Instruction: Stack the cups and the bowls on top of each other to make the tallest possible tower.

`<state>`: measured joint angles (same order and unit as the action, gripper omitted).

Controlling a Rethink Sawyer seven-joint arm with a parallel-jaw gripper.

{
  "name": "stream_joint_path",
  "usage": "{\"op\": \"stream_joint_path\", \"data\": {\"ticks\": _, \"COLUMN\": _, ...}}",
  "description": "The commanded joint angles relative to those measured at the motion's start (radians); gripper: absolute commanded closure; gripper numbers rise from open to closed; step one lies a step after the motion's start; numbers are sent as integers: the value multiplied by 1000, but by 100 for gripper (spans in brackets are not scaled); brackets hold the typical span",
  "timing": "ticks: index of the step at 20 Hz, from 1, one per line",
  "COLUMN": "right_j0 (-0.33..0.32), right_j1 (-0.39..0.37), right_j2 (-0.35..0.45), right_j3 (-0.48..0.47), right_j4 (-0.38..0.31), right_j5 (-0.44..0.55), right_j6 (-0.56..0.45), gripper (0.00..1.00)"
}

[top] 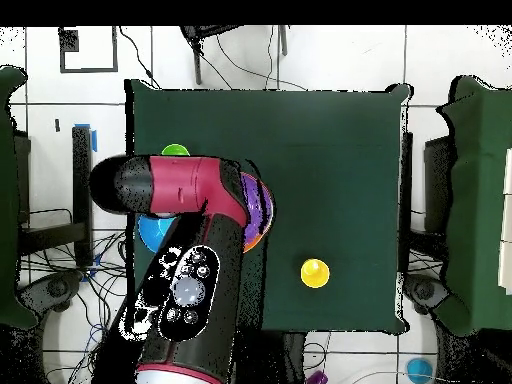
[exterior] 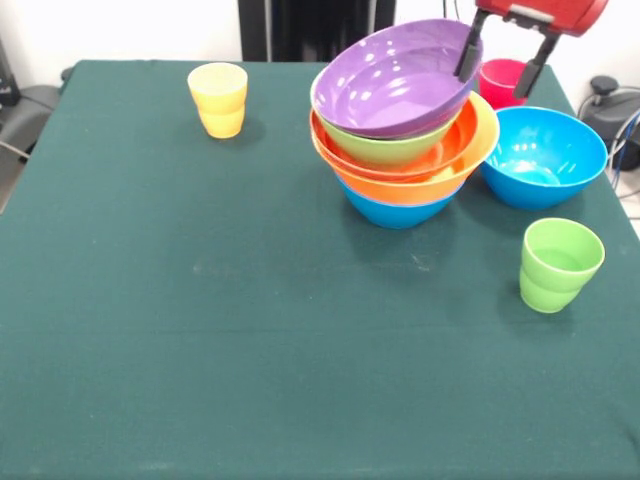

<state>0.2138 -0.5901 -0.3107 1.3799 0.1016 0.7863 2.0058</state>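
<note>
The tower [exterior: 405, 150] leans at the back right: a blue bowl lowest, then yellow-orange, orange-red and lime green bowls, with the wide purple bowl [exterior: 392, 80] tilted on top. My gripper [exterior: 502, 60] hangs open just right of the purple bowl, one finger [exterior: 469, 52] at its rim. The red-pink cup [exterior: 503, 84] stands behind, below the fingers. A yellow cup [exterior: 218, 98] is at the back left and a light green cup [exterior: 558, 265] at the right. In the overhead view the arm [top: 190, 270] hides the gripper and most of the purple bowl [top: 259, 210].
A loose blue bowl [exterior: 545, 155] sits right of the tower, near the edge of the green-covered table [exterior: 200, 330]. From overhead, the yellow cup [top: 314, 272], the green cup [top: 175, 152] and the blue bowl [top: 150, 232] show around the arm. Cables lie off the table's sides.
</note>
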Motion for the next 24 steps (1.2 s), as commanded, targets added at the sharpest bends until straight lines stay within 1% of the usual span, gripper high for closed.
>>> {"op": "stream_joint_path", "data": {"ticks": 1, "right_j0": 7, "right_j1": 41, "right_j2": 51, "right_j3": -159, "right_j4": 30, "right_j5": 171, "right_j6": 193, "gripper": 0}}
{"op": "stream_joint_path", "data": {"ticks": 9, "right_j0": 26, "right_j1": 72, "right_j2": 42, "right_j3": -220, "right_j4": 39, "right_j5": 214, "right_j6": 220, "gripper": 0}}
{"op": "stream_joint_path", "data": {"ticks": 13, "right_j0": 24, "right_j1": 66, "right_j2": 37, "right_j3": -236, "right_j4": 41, "right_j5": 245, "right_j6": 201, "gripper": 0}}
{"op": "stream_joint_path", "data": {"ticks": 18, "right_j0": 30, "right_j1": 66, "right_j2": 31, "right_j3": -244, "right_j4": 44, "right_j5": 261, "right_j6": 203, "gripper": 0}}
{"op": "stream_joint_path", "data": {"ticks": 20, "right_j0": 35, "right_j1": 79, "right_j2": 32, "right_j3": -240, "right_j4": 45, "right_j5": 249, "right_j6": 211, "gripper": 0}}
{"op": "stream_joint_path", "data": {"ticks": 24, "right_j0": 40, "right_j1": 106, "right_j2": 48, "right_j3": -186, "right_j4": 56, "right_j5": 153, "right_j6": 223, "gripper": 0}}
